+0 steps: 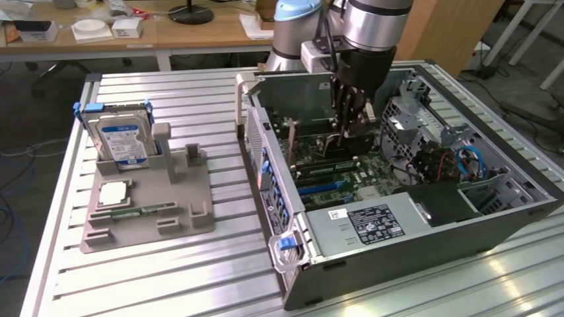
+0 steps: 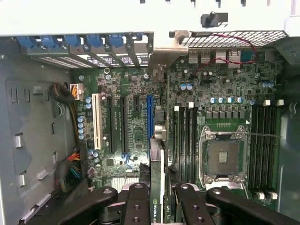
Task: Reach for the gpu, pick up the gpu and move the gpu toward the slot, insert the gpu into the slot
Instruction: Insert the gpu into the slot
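Worktop (image 1: 176,277): ribbed aluminium surface. It carries the open computer case and, well apart toward the exterior view's left, a grey parts rack.

Computer case (image 1: 423,238): lies on its side with the panel off, and the arm reaches down into it.

Parts rack (image 1: 150,218): holds a blue-labelled hard drive (image 1: 123,142) standing upright, with a narrow green memory stick (image 1: 141,211) lying in front of it.

Motherboard (image 2: 136,117): fills the floor of the case. Expansion slots run side by side, with the empty processor socket beyond them.

Gripper (image 2: 161,194): its two black fingers are closed on the gpu, one on each face of the card.

Gpu (image 2: 157,164): seen edge-on in the wrist view, held upright inside the case and off the rack.

Gpu handling: it looks light and stiff but fragile. The faces carry bare components and the lower contact edge should not be knocked or twisted.

Gpu hold: judged best pinched flat across both faces near the upper edge, away from the contacts, which is how it sits now.

Gpu against gripper: sandwiched between the fingers and projecting past them toward the board.

Slot (image 2: 150,117): long and blue, running in line with the card's edge. The card hangs over its near end, and I cannot tell whether they touch.
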Controlling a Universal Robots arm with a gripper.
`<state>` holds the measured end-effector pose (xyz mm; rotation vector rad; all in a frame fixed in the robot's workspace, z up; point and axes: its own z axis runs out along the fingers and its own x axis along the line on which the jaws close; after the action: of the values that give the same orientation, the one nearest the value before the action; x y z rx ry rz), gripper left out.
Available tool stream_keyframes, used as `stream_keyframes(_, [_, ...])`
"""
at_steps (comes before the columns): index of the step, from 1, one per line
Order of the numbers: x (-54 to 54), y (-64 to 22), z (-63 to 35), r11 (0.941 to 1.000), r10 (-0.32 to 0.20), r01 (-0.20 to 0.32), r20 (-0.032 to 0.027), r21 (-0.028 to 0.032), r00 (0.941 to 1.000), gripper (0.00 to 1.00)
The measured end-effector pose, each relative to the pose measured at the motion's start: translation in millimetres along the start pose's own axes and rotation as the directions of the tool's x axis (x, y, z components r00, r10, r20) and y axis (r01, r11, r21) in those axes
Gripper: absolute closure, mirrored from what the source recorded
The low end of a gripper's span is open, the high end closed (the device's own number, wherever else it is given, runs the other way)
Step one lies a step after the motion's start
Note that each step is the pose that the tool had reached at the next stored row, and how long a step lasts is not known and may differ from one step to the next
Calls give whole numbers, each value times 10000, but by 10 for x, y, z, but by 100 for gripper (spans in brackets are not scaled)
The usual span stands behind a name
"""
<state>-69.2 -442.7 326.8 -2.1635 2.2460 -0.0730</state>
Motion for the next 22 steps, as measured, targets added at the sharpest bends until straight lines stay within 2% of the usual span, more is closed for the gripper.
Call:
stream_keyframes(5, [58,-2,25,10000,-1,1,-2,0,10000,75])
stream_keyframes(11, [86,3,121,10000,2,-2,-3,0,10000,75])
stream_keyframes(18, [94,8,231,10000,3,-3,60,-2,10000,75])
stream_keyframes(22, [93,11,288,10000,8,-8,141,-5,9999,75])
